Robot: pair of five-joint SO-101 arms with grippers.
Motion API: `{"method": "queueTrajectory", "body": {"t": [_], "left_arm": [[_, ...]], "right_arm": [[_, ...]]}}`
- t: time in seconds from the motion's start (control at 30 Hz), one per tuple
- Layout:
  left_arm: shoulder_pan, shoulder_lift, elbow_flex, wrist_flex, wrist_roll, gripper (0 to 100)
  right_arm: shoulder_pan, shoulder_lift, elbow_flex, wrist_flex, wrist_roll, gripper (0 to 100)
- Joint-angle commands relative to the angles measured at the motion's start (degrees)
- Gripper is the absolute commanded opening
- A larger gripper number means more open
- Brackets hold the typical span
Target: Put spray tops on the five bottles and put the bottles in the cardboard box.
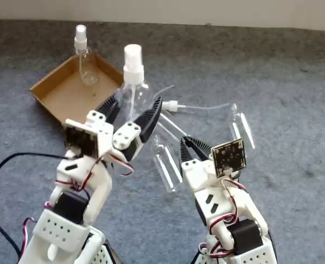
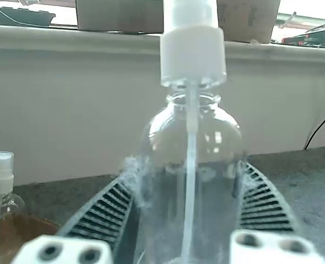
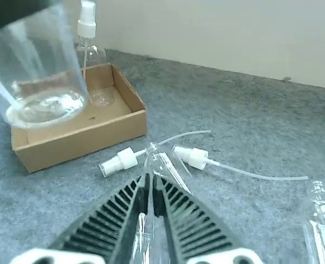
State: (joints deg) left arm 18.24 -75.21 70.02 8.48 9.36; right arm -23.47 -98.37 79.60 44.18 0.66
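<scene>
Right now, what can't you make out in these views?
Left wrist view: spray top head cut off by the top edge; held bottle base hidden behind left gripper.
Right wrist view: lying bottle mostly behind right gripper; another bottle cut by the edge.

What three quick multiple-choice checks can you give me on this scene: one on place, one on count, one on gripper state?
1. Where is the free capped bottle?
A) upright in the cardboard box
B) lying flat outside it
C) on top of an arm

2. How many loose spray tops lie on the carpet?
A) none
B) two
C) five

3. The left gripper is:
A) open and empty
B) shut on a bottle with spray top
C) shut on a bare tube

Answers:
1 A: it stands inside the box walls.
2 B: the right wrist view shows two white tops near the box.
3 B: the gripper clamps the bottle from both sides.
</scene>
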Motion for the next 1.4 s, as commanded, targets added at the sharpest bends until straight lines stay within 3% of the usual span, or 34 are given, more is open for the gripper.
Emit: {"method": "queueTrajectory", "body": {"t": [0.0,0.17,0.37,0.57,1.07,1.37], "left_arm": [[0.0,9.6,-8.6,-1.8,1.1,8],[0.0,16.6,-7.6,-13.2,11.0,8],[4.6,22.6,-5.6,-22.3,11.3,8],[9.7,23.9,-3.0,-23.1,11.3,8],[9.9,23.9,1.9,-23.1,11.4,8],[10.7,23.8,2.1,-22.9,11.4,8]], "right_arm": [[-0.6,-0.2,1.2,-5.8,-0.7,0.5],[-6.8,-0.2,6.1,-13.1,-0.7,0.5],[-8.5,-0.2,10.3,-18.4,-0.7,0.5],[-8.1,-0.3,13.3,-25.3,-0.7,0.5],[-8.0,-0.3,13.4,-25.9,-0.7,0.5],[0.9,-0.3,13.5,-26.2,-0.7,0.5]]}}
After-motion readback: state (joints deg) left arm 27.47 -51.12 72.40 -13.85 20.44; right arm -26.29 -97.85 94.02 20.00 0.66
